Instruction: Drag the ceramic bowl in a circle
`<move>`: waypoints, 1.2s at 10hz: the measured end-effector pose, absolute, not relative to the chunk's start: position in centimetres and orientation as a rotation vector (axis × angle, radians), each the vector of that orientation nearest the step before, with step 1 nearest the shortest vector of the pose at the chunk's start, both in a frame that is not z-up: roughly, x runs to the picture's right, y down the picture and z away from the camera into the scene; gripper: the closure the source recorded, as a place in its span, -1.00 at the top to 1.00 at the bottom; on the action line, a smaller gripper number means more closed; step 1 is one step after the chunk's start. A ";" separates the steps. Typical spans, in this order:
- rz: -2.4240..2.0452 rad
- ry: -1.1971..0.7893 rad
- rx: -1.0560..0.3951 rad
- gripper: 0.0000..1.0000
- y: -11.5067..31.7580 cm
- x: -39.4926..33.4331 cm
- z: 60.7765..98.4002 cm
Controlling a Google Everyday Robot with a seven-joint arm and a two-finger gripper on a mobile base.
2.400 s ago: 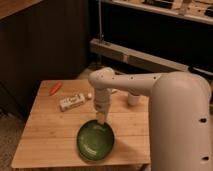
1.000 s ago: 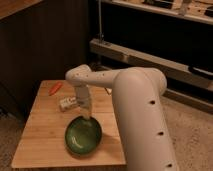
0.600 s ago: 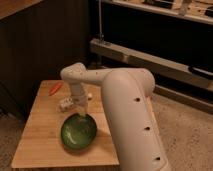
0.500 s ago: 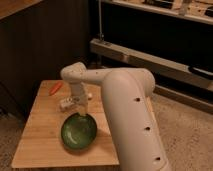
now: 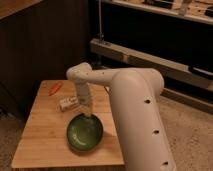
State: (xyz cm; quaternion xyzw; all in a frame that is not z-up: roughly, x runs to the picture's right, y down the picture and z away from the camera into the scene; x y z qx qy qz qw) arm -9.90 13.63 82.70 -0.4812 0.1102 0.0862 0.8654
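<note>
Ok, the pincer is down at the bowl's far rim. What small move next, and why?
Probably ease the bowl in a short arc toward the picture's right. The pincer is at its far rim, bare table lies on that side, the front edge is close, and a small box lies just behind, so keep the curve shallow.

Orange object [image 5: 55, 88], small white box [image 5: 68, 104], wooden table [image 5: 40, 140], metal shelving [image 5: 150, 62] behind
</note>
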 end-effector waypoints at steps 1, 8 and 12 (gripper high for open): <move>0.175 0.232 -1.008 -0.90 13.5 -9.8 82.7; 0.133 0.239 -1.001 -0.90 13.2 -7.4 82.4; 0.084 0.240 -0.993 -0.90 13.2 -7.3 82.1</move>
